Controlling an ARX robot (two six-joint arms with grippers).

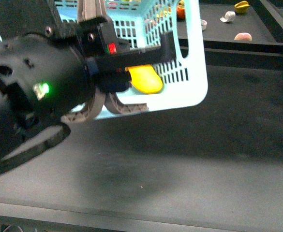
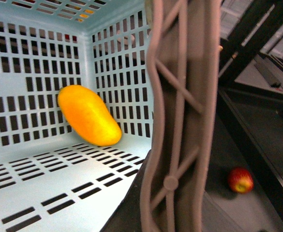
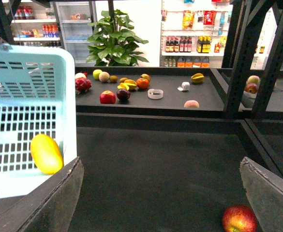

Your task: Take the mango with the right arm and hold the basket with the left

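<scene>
The turquoise basket (image 1: pixel 189 58) hangs tilted above the dark table, held up by my left arm (image 1: pixel 30 96). My left gripper is shut on its grey-brown handle (image 2: pixel 180 121). The yellow-orange mango (image 1: pixel 145 79) lies inside the basket against a slotted wall; it also shows in the left wrist view (image 2: pixel 89 115) and in the right wrist view (image 3: pixel 46 153). My right gripper (image 3: pixel 160 193) is open and empty, its fingers (image 3: pixel 272 193) wide apart over the table, beside the basket (image 3: pixel 35 121). The right gripper is out of the front view.
A red apple (image 3: pixel 239 219) lies on the table by my right gripper and shows in the left wrist view (image 2: pixel 240 180). A far shelf (image 3: pixel 170 104) holds several fruits, a white ring and a peach (image 3: pixel 191 104). Black frame posts (image 3: pixel 238 58) stand at the right.
</scene>
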